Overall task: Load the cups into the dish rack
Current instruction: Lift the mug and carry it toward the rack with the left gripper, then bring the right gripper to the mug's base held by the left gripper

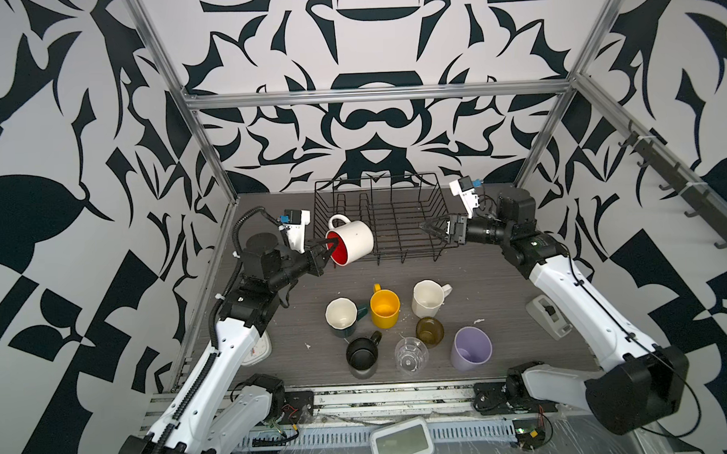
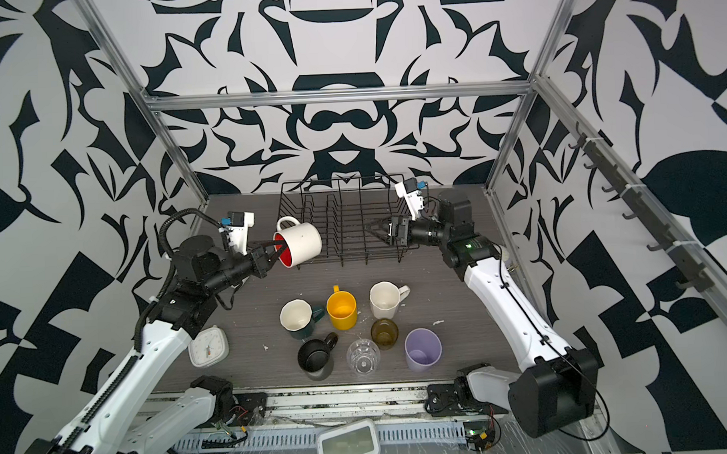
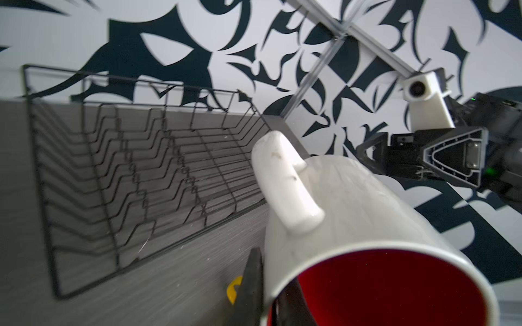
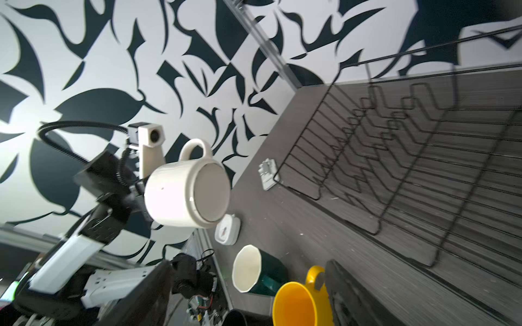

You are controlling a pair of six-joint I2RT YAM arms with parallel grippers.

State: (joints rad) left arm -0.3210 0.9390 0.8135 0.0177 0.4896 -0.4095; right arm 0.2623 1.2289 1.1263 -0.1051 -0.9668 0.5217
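My left gripper (image 1: 328, 248) is shut on the rim of the red-inside white mug (image 1: 351, 241), one finger inside it and one outside. The mug hangs tilted in the air at the left end of the black wire dish rack (image 1: 410, 177), handle up. In the left wrist view the mug (image 3: 353, 214) fills the near corner. My right gripper (image 1: 427, 226) stands open and holds nothing, over the rack's right front part. On the table in front stand the teal (image 1: 342, 316), yellow (image 1: 384, 307), faceted white (image 1: 427, 298) and black (image 1: 361, 353) mugs, amber glass (image 1: 430, 331), clear glass (image 1: 410, 353) and lilac tumbler (image 1: 471, 348).
A white square clock (image 2: 208, 348) lies beside my left arm. A grey-white device (image 1: 548, 317) lies at the table's right edge beside my right arm. A white framed screen (image 1: 400, 443) sits on the front rail. Metal frame posts stand at the back corners.
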